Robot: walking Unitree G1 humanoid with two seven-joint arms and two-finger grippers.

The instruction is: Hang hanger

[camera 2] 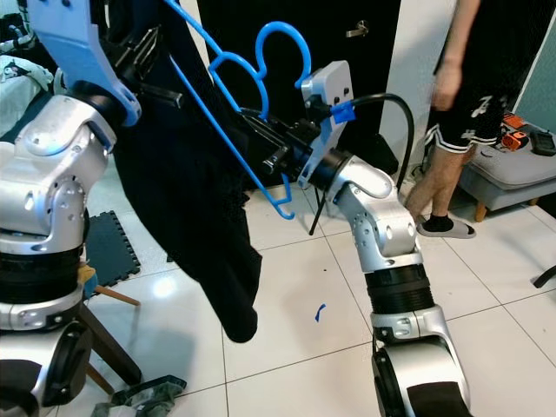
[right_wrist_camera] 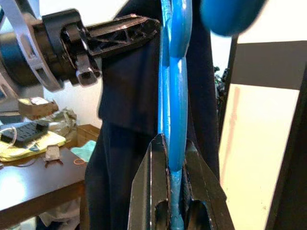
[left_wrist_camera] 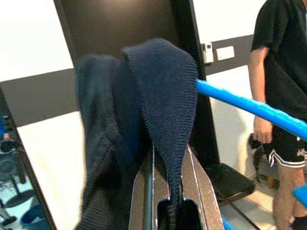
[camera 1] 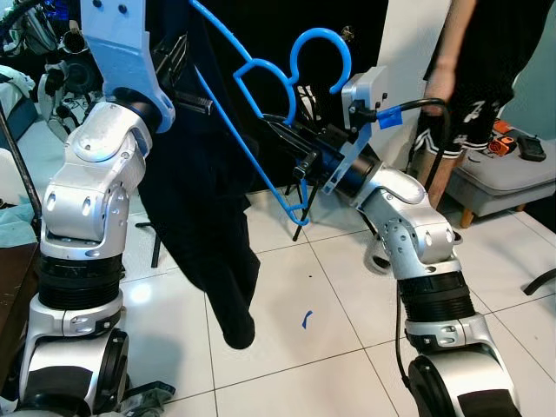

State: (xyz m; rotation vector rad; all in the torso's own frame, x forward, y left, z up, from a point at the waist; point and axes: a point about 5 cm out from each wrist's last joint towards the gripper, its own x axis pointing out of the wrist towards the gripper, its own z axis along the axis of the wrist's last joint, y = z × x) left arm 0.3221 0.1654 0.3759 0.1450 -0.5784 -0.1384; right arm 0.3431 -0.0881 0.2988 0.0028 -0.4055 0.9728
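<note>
A blue plastic hanger [camera 1: 246, 149] with a curled hook [camera 1: 323, 50] is held up at chest height, tilted. My right gripper [right_wrist_camera: 173, 148] is shut on the hanger's bar [right_wrist_camera: 174, 100], seen from the head at the hanger's lower side [camera 1: 291, 132]. A dark navy garment [camera 1: 204, 217] droops from the hanger towards the floor. My left gripper [left_wrist_camera: 168, 165] is shut on a fold of this garment [left_wrist_camera: 163, 110], high on the left [camera 1: 176, 62], with the hanger's blue arm [left_wrist_camera: 249, 108] passing just beside it.
A person [camera 1: 465, 78] in black shorts stands at the right, close to my right arm. A grey bench [camera 1: 512, 178] sits behind them. Black stand legs [camera 1: 301, 221] and a blue scrap [camera 1: 306, 320] are on the white tiles. A wooden table edge [camera 1: 9, 278] is at the left.
</note>
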